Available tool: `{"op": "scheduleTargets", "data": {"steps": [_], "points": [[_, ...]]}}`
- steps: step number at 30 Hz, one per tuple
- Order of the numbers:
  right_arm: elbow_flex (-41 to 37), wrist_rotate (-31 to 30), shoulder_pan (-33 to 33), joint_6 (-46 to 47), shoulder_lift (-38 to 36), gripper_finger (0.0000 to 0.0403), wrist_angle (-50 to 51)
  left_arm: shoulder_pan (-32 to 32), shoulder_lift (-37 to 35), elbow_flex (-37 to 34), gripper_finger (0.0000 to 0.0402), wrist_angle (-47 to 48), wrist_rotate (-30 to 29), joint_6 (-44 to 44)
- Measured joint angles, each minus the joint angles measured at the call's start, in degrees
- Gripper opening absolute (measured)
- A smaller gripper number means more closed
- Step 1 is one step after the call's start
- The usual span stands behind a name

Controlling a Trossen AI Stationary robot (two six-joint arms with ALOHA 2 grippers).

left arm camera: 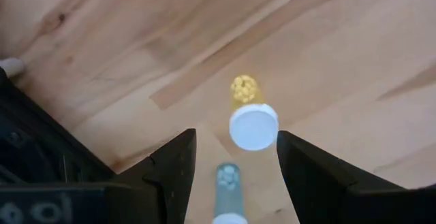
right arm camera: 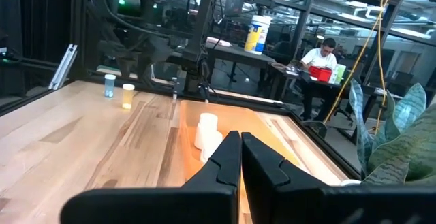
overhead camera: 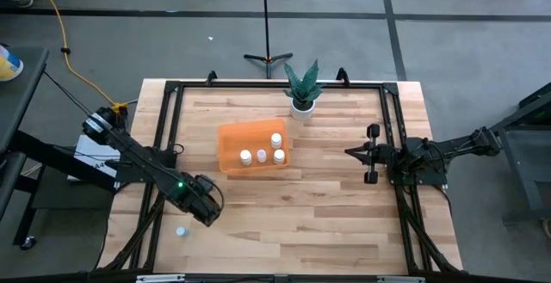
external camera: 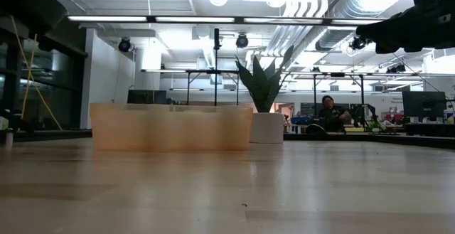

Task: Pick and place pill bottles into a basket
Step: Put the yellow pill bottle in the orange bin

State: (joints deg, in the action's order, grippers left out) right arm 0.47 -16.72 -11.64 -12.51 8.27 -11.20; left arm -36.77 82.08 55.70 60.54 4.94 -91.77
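Bottles: pill bottles all stood upright, caps up; four sat in the basket mid-tabletop, two stood outside at the near-left corner.
Left hand: fingers apart, above the two loose bottles.
Right hand: fingers together, hovered right of basket.

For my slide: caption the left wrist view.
Open left tool poised above two pill bottles standing on the wooden table.
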Motion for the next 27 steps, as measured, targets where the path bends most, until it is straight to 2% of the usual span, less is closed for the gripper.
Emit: {"op": "scheduleTargets", "data": {"steps": [4, 9, 13, 27], "points": [[0.0, -2.7, 0.0, 0.0, 0.0, 0.0002, 0.3, 0.0, 0.0, 0.0, 0.0239, -0.4, -2.5, 0.1], [0.0, -4.6, 0.0, 0.0, 0.0, 0.0007, 0.9, 0.0, 0.0, 0.0, 0.0239, -1.8, -2.5, 3.5], [0.0, -4.6, 0.0, 0.0, 0.0, 0.0004, 1.1, 0.0, 0.3, 0.0, 0.0239, -2.1, -3.1, 10.2], [0.0, -4.6, 0.0, 0.0, 0.0, 0.0002, 1.3, 0.0, 4.8, 0.0, 0.0239, -2.1, -1.3, 15.9]]}}
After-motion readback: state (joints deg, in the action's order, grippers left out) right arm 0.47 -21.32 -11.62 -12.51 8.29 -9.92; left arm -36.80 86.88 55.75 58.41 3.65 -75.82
